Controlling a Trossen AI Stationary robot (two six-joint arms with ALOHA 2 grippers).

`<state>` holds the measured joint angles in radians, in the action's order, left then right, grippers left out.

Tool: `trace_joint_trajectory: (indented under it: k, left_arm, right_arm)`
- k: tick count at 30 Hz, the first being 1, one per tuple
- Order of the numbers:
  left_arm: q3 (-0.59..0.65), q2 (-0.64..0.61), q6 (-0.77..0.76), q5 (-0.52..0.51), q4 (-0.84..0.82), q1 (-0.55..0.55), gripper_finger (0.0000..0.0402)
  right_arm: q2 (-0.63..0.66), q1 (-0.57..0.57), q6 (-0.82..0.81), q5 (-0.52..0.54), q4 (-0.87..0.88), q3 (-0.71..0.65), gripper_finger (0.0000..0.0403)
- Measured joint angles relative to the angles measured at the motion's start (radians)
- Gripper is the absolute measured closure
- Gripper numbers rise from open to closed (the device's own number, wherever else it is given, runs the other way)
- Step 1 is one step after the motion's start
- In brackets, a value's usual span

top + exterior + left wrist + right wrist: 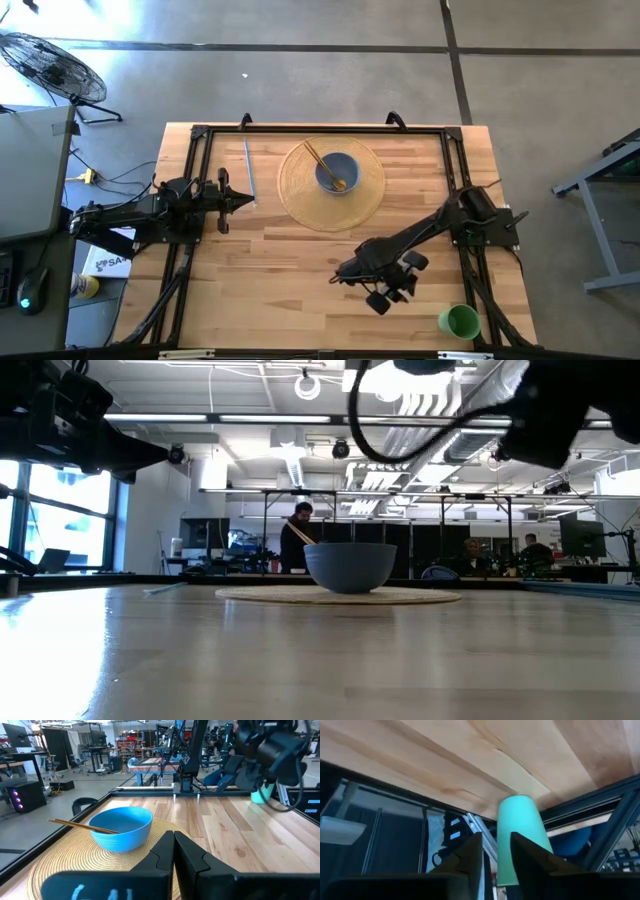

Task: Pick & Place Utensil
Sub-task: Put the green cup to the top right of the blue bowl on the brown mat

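Left tool (250, 201): fingers together, nothing between them, held above the tabletop (300, 280) near its left edge, tip pointing toward the mat. In the left wrist view the two dark fingers (172, 855) meet edge to edge, aimed to the right of the bowl.

Right tool (385, 290): fingers a narrow gap apart, holding nothing, above the right half of the tabletop toward the near edge. The right wrist view looks past it at the green cup (520, 837), which shows in the gap between the fingers but farther off, not gripped.

Utensils: wooden chopsticks (325, 166) lie tilted in the blue bowl (337, 172), ends sticking out over the rim toward the far-left side. The left wrist view shows them leaning on the bowl's rim (85, 826). The bowl sits at the centre of the round woven placemat (300, 190), which lies at the middle of the far edge.

A thin pale-blue stick-like utensil (248, 168) lies flat on the wood between the mat and the left edge, just beyond the left tool's tip; can't tell what it is.

Green cup (459, 321) stands upright in the near-right corner, near the right tool.
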<state>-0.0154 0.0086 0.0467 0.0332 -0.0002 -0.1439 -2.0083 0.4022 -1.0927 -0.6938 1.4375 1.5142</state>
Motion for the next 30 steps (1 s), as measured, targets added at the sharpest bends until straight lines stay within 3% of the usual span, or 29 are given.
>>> trace_joint_trajectory:
  k: [13, 18, 24, 30]
  left_arm:
    - [0.000, 0.000, 0.000, 0.000, 0.000, 0.000, 0.0400]
    - [0.000, 0.000, 0.000, 0.000, 0.000, 0.000, 0.0400]
    - [0.000, 0.000, 0.000, 0.000, 0.000, 0.000, 0.0400]
    - [0.000, 0.000, 0.000, 0.000, 0.000, 0.000, 0.0400]
  right_arm:
    - [0.000, -0.003, 0.076, -0.117, -0.059, -0.237, 0.0157]
    - [0.000, -0.003, 0.072, -0.165, -0.163, -0.326, 0.0102]
    - [0.000, 0.023, -0.007, -0.257, -0.320, -0.403, 0.0057]
    - [0.001, 0.082, -0.009, -0.315, -0.354, -0.435, 0.0037]
